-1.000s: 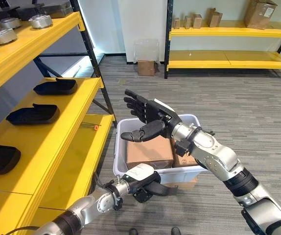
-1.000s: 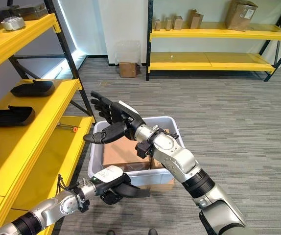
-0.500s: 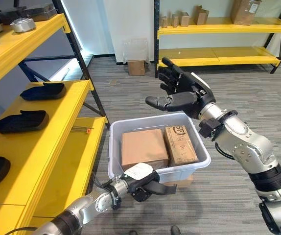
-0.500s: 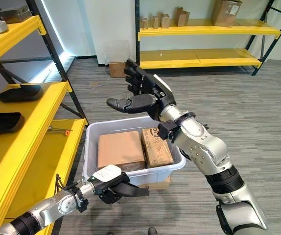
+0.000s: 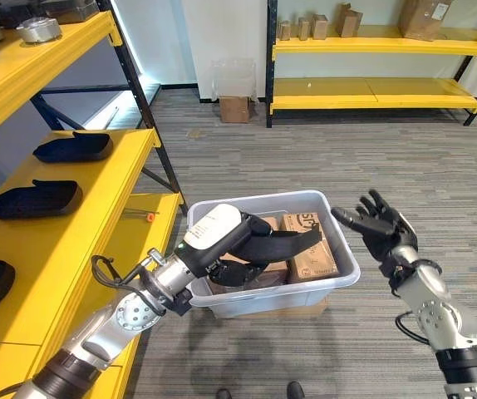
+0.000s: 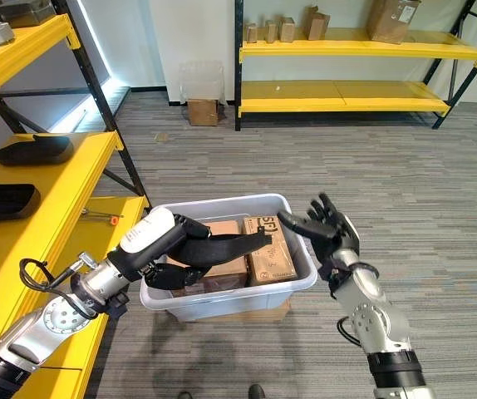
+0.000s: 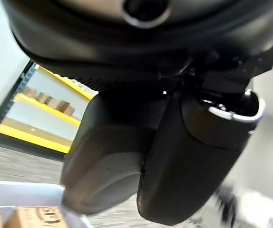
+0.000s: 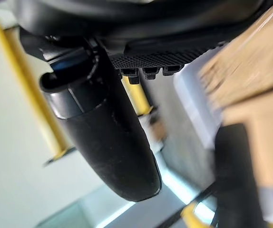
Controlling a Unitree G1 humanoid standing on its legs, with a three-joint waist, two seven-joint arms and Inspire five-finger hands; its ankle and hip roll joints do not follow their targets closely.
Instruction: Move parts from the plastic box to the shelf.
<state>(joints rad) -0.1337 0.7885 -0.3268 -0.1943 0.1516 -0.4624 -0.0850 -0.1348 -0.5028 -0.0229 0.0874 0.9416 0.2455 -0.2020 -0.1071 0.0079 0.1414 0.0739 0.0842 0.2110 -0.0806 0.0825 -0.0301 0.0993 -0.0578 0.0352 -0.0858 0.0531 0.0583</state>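
1. I see the plastic box (image 5: pixel 342 274) on the floor beside the yellow shelf (image 5: pixel 89 241), holding two cardboard boxes (image 5: pixel 309 249) side by side.
2. My left hand (image 5: pixel 251 245) reaches over the box, its fingers closed above the cardboard, gripping nothing.
3. My right hand (image 5: pixel 380 229) hovers just beside the box's right rim, fingers spread wide, empty.
4. Dark moulded parts (image 5: pixel 35 199) lie on the shelf.

Far yellow rack (image 5: pixel 380 91) against wall, cardboard boxes (image 5: pixel 425 17) on top; small carton (image 5: pixel 235 109) on floor beside it.
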